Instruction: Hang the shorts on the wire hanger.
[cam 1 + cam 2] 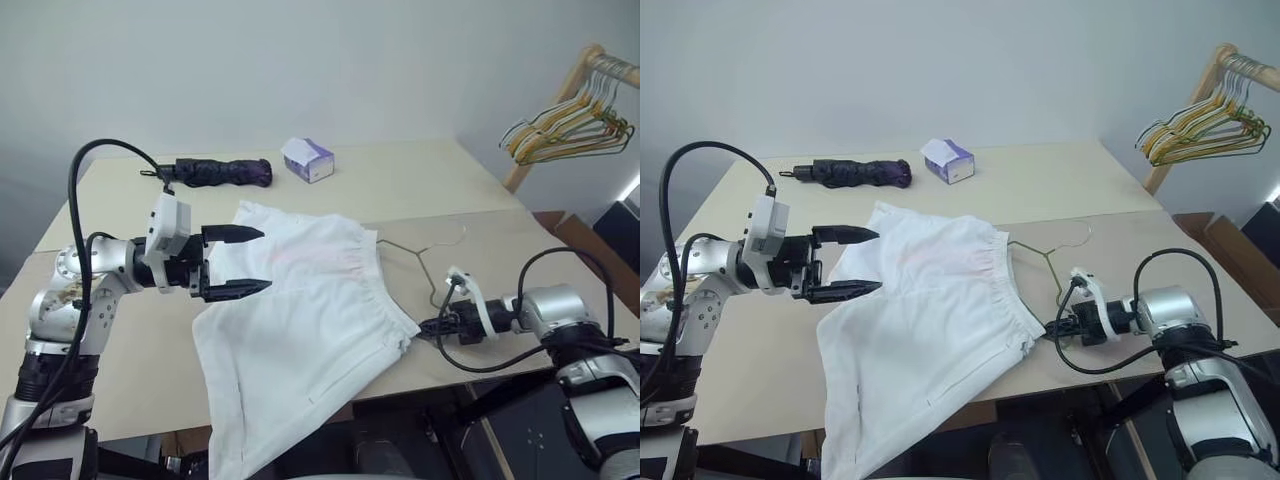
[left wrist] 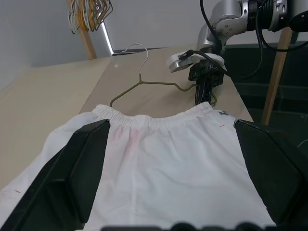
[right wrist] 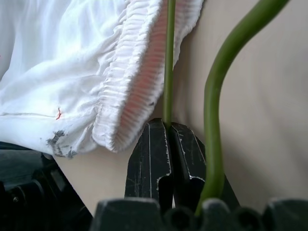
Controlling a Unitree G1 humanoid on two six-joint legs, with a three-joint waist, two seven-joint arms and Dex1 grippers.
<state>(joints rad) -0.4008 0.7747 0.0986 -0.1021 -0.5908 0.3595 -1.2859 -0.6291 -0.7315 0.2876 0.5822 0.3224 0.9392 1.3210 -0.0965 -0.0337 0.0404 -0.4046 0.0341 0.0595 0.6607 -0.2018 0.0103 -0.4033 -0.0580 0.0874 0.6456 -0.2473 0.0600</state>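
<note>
Right hand (image 1: 1051,331) clenched on wire hanger (image 2: 159,84) beside shorts (image 1: 300,330) waistband, likely to feed it inside; left hand (image 1: 238,262) released, poised above cloth.

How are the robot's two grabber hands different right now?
The left gripper is wide open and holds nothing; the right gripper is shut on the wire hanger. The left gripper hangs above the shorts, while the right gripper sits low by the shorts' waistband on the table. Both have two black fingers.
</note>
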